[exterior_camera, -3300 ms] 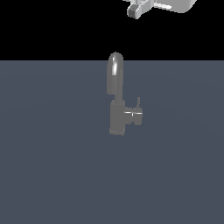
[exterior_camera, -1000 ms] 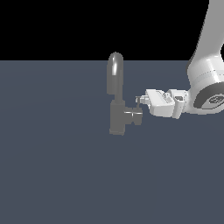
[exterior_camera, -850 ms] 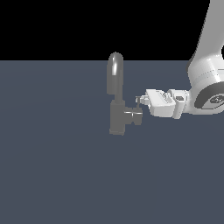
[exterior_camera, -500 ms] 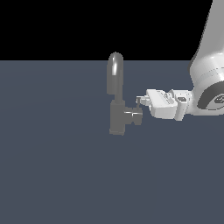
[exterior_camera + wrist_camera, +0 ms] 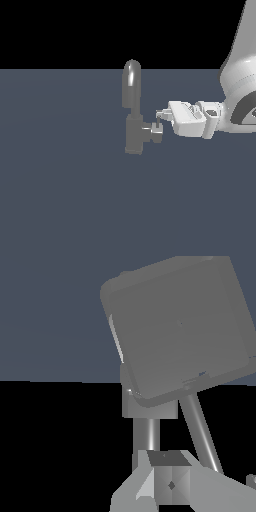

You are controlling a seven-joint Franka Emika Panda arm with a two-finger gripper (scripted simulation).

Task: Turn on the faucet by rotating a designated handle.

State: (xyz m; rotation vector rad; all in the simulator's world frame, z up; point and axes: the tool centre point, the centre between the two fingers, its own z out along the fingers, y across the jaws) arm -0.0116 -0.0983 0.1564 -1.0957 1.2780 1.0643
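The faucet [image 5: 133,134] stands mid-scene: a dull-grey upright body with a tall arched spout [image 5: 131,82] and a side stub [image 5: 154,133] toward the exterior view's right. The handle [image 5: 158,122], a thin short rod, sticks up from the stub. My gripper [image 5: 161,116] comes in from the exterior view's right, its tips right at the rod. In the wrist view the stub's end face [image 5: 177,326] fills the upper right of the frame. The rod [image 5: 200,431] slants past my fingers [image 5: 167,481], which sit together, shut, not around it.
The faucet stands on a flat dark blue-grey floor [image 5: 65,190]. My white arm [image 5: 240,100] fills the exterior view's right edge. Black background lies above the floor line.
Since 3.3 s ago the gripper has come down from the top of the view to the stub's handle. Over the last second it has barely shifted; the arm edged slightly to the exterior view's right.
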